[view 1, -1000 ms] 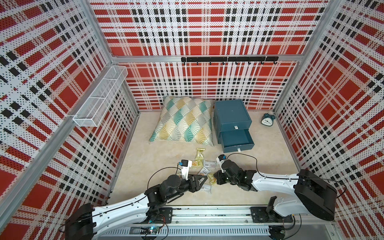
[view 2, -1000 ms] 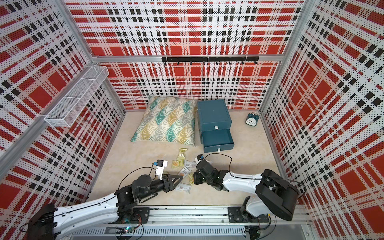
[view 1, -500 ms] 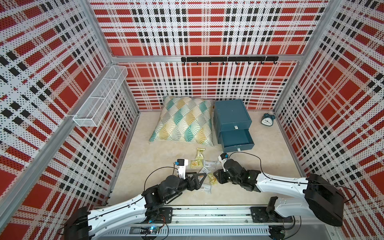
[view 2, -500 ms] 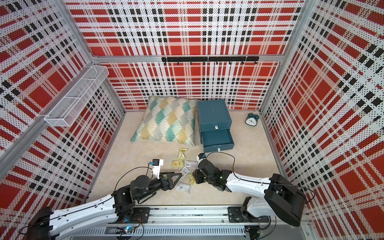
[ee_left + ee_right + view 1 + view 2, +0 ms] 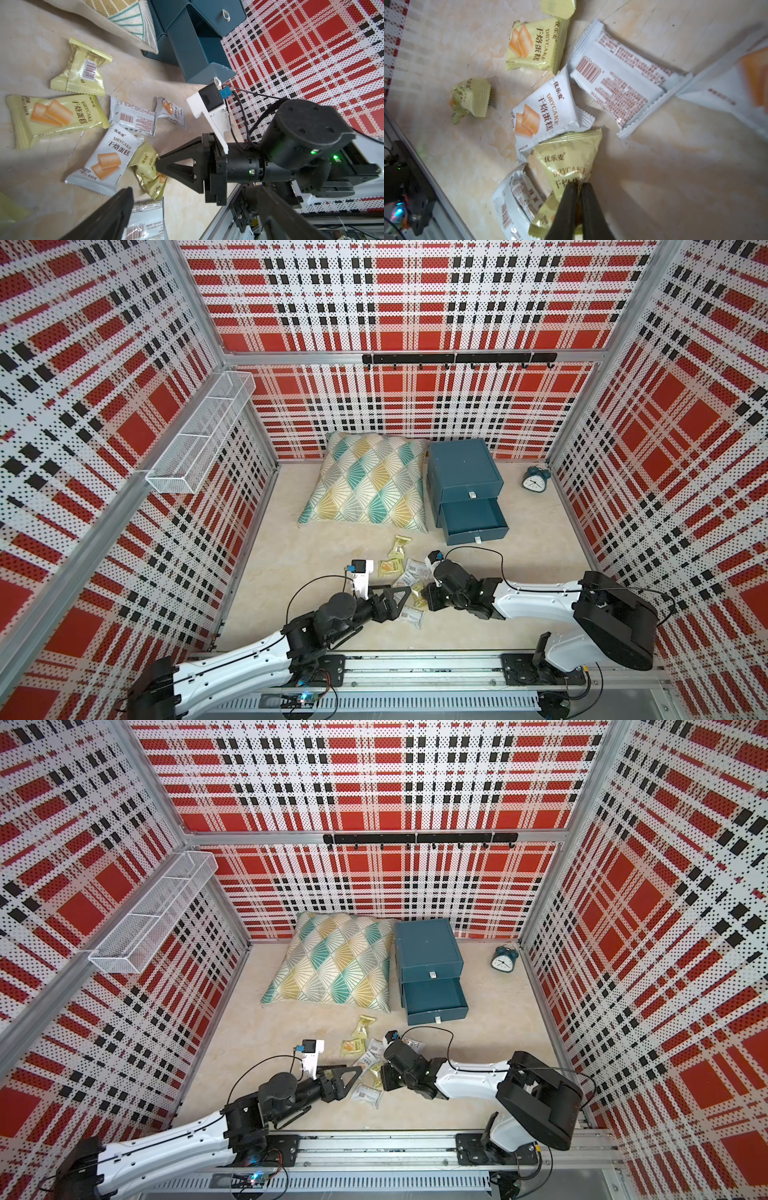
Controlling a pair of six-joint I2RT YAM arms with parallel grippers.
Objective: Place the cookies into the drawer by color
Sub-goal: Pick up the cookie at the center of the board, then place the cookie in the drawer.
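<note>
Your left gripper (image 5: 401, 605) hangs spread wide and empty, well in front of the drawer (image 5: 461, 466), right at the pile of cookies (image 5: 405, 576). It sits very close to your right gripper (image 5: 577, 187), so the two can bump if either one swings.

The right gripper is pressed together on a yellow packet (image 5: 566, 162) and pinches it across its middle. That is not a small hold, but the packet can still slip out on the way. A white packet (image 5: 548, 116) touches it, and a second white packet (image 5: 510, 199) lies partly under it. A quick lift can drag them along.

Far behind the pile, a cushion (image 5: 370, 485) leans against the drawer on your left side. The drawer has one tray (image 5: 471, 516) pulled out, and it looks empty. You must go up over its front wall (image 5: 461, 537), or the packet hits it. A clock (image 5: 536, 480) stands apart from the drawer on your right side.
</note>
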